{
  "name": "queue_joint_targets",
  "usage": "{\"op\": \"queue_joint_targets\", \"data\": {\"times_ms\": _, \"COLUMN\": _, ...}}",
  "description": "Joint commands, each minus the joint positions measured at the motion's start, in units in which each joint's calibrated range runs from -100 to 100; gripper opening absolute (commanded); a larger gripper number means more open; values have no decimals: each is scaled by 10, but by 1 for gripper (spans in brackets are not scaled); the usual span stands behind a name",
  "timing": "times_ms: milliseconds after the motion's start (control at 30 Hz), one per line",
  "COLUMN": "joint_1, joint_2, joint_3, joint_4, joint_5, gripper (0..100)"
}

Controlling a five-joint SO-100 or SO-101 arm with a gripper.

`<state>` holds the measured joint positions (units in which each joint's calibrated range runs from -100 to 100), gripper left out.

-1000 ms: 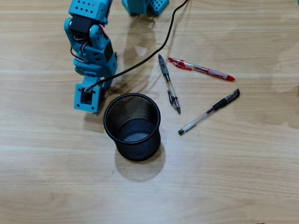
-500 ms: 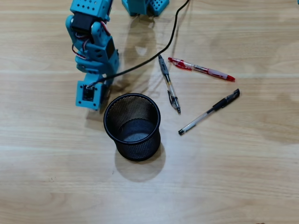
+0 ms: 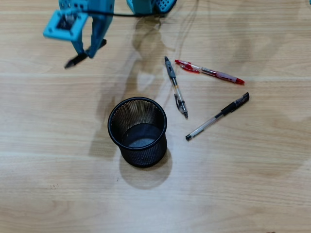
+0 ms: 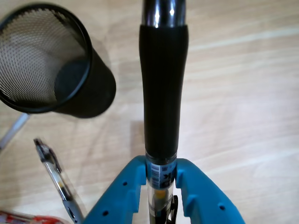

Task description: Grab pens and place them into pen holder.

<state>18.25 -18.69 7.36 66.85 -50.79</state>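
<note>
My blue gripper (image 3: 90, 52) is at the top left in the overhead view, shut on a black pen (image 3: 80, 58) and holding it above the table. In the wrist view the jaws (image 4: 161, 170) clamp its clear barrel, and its black grip (image 4: 161, 93) points toward the camera. The black mesh pen holder (image 3: 141, 150) stands upright below and to the right of the gripper, and looks empty; it also shows in the wrist view (image 4: 96, 93). Three pens lie right of the holder: a black-and-clear one (image 3: 176, 87), a red one (image 3: 209, 72) and another black one (image 3: 218, 116).
The light wooden table (image 3: 58, 184) fills the view. The arm's blue base (image 3: 146, 6) and a cable are at the top edge. In the wrist view a lying pen (image 4: 56, 177) and the red pen's end (image 4: 23, 218) sit at the lower left.
</note>
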Motion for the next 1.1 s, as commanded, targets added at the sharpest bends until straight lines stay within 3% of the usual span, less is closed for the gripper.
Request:
{"op": "queue_joint_targets", "data": {"times_ms": 0, "joint_1": -21, "joint_2": -83, "joint_3": -33, "joint_4": -39, "joint_5": -9, "gripper": 2}}
{"op": "queue_joint_targets", "data": {"times_ms": 500, "joint_1": -183, "joint_2": -91, "joint_3": -23, "joint_4": -327, "joint_5": -61, "gripper": 2}}
{"op": "queue_joint_targets", "data": {"times_ms": 1067, "joint_1": -205, "joint_2": 94, "joint_3": -23, "joint_4": -393, "joint_5": -56, "gripper": 2}}
